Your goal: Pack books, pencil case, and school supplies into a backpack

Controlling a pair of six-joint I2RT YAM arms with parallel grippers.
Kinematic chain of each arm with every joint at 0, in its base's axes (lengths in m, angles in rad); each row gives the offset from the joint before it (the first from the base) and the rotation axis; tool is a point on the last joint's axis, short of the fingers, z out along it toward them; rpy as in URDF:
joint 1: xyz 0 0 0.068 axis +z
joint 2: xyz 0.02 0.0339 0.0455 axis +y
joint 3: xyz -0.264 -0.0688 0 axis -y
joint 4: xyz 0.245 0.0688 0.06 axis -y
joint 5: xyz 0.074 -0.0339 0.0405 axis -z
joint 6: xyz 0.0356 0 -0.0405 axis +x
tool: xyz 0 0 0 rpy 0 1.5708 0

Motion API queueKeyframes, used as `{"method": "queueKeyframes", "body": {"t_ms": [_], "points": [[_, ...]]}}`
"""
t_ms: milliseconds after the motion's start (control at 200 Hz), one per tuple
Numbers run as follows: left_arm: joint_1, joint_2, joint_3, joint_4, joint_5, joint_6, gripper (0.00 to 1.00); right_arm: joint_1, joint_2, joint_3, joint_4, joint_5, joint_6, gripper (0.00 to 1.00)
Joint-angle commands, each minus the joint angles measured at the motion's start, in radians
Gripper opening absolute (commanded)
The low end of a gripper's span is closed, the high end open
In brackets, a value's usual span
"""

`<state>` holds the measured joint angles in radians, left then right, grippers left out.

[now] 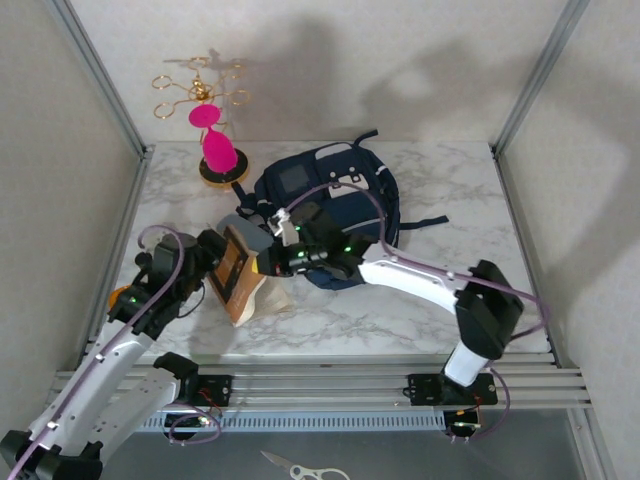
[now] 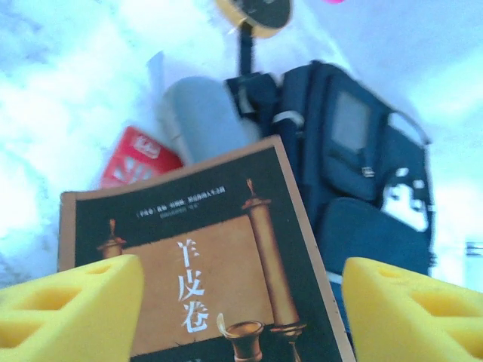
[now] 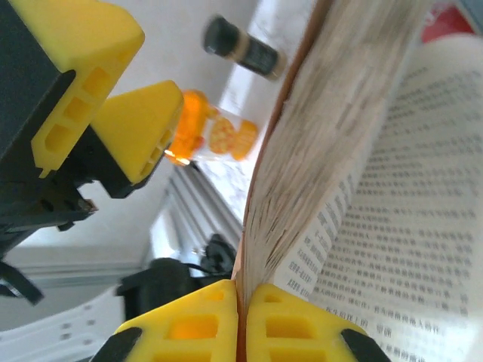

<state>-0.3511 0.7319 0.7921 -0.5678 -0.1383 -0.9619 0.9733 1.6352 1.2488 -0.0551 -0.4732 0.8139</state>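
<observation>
The brown book with a black square (image 1: 236, 266) stands on edge on the marble, left of the navy backpack (image 1: 335, 205). Its pages (image 3: 392, 188) fan open. My right gripper (image 3: 243, 320) is shut on the book's edge, and it reaches in from the right (image 1: 272, 262). My left gripper (image 2: 241, 324) is open, with its yellow fingers (image 2: 68, 309) wide on either side of the book's cover (image 2: 204, 256). The grey-blue pencil case (image 2: 204, 117) and a flat red box (image 2: 139, 158) lie behind the book. An orange piece (image 3: 215, 136) sits beyond the left gripper's fingers (image 3: 136, 128).
A gold stand with pink parts (image 1: 215, 150) rises at the back left, near the backpack. A dark cylinder (image 3: 241, 47) stands on the marble. Metal frame posts border the table (image 1: 450, 180). Scissors (image 1: 300, 467) lie below the front rail.
</observation>
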Motion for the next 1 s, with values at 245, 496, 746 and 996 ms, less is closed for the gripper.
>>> {"method": "queueKeyframes", "body": {"t_ms": [245, 496, 746, 996], "points": [[0.011, 0.057, 0.183, 0.002, 0.187, 0.065, 0.86, -0.155, -0.308, -0.022, 0.12, -0.004, 0.119, 0.0], [-0.013, 0.159, 0.099, 0.31, 0.389, -0.039, 0.91, -0.301, -0.398, -0.1, 0.233, -0.116, 0.149, 0.0], [-0.143, 0.313, 0.048, 0.646, 0.432, -0.204, 0.91, -0.386, -0.433, -0.221, 0.425, -0.223, 0.283, 0.0], [-0.209, 0.4, 0.037, 0.8, 0.388, -0.32, 0.85, -0.415, -0.482, -0.296, 0.502, -0.259, 0.343, 0.0]]}}
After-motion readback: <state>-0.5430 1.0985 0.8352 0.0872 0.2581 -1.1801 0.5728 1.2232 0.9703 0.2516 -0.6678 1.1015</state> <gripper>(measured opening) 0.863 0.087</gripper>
